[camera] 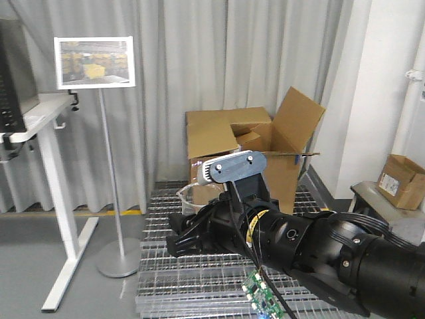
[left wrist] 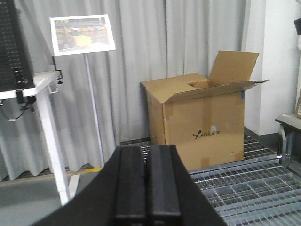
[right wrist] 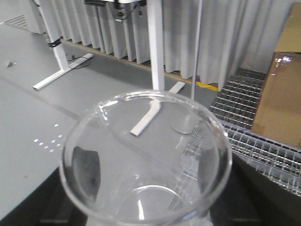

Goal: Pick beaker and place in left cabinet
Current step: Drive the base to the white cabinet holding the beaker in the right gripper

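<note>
Status: pick complete, placement outstanding.

1. The right tool (right wrist: pixel 148 213) is clenched on the beaker (right wrist: pixel 146 155). Dark finger surfaces show on either side of the glass at its lower wall. The beaker sits directly ahead of the wrist, mouth towards the camera, and appears empty. It is carried in the air, clear of any support.

2. The left tool (left wrist: pixel 147 186) is clenched on nothing, its two pads pressed flat together. It plays no visible part in the carry.

3. The left cabinet appears in none of the three views. Ahead of the right tool lie grey floor, a floor grating (right wrist: pixel 263 146) to its right and the foot of a white desk frame (right wrist: pixel 153 70) beyond. Ahead of the left tool stand an open cardboard box (left wrist: pixel 202 122) and a sign on a pole (left wrist: pixel 82 34).

Assessment: I judge the task roughly half done. Remaining are turning to face the cabinet, carrying the beaker to a shelf, setting it down upright and releasing it. How close the cabinet is cannot be told from here.
</note>
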Robot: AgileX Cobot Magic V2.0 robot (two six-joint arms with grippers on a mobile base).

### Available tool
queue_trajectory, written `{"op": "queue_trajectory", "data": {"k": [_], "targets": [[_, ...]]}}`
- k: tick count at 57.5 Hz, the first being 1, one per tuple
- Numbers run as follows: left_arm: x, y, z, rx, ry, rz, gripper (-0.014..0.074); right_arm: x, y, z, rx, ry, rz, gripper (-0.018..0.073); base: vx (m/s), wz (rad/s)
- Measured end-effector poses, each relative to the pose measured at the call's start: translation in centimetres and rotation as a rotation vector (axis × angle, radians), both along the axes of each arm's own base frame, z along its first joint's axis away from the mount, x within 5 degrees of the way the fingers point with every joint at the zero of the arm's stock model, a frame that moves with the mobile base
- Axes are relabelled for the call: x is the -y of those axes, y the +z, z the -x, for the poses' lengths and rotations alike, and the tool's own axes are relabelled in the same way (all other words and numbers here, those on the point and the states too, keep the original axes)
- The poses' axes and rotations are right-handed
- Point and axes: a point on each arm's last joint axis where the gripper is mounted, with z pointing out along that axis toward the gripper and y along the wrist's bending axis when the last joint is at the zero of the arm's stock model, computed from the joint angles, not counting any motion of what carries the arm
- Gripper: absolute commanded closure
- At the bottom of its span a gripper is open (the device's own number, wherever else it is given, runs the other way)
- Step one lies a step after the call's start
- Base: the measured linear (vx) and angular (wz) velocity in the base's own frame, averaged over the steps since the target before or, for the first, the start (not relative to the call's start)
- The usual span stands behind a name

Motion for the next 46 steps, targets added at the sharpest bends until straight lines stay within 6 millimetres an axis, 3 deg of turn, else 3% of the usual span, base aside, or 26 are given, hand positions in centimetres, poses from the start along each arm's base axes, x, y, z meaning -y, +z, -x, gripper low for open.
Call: {"op": "queue_trajectory", "data": {"k": [22,46], "targets": [[0.0,0.0,0.0,0.0,0.0,0.0,0.0595,0.0,-0.01,0.0,-0.001,0.0,0.001,0.0568,0.34,-0.39],[0.0,0.0,0.0,0.0,0.0,0.0,0.0595,0.0,-0.01,0.0,-0.001,0.0,0.001,0.0568,0.24,-0.79]]}}
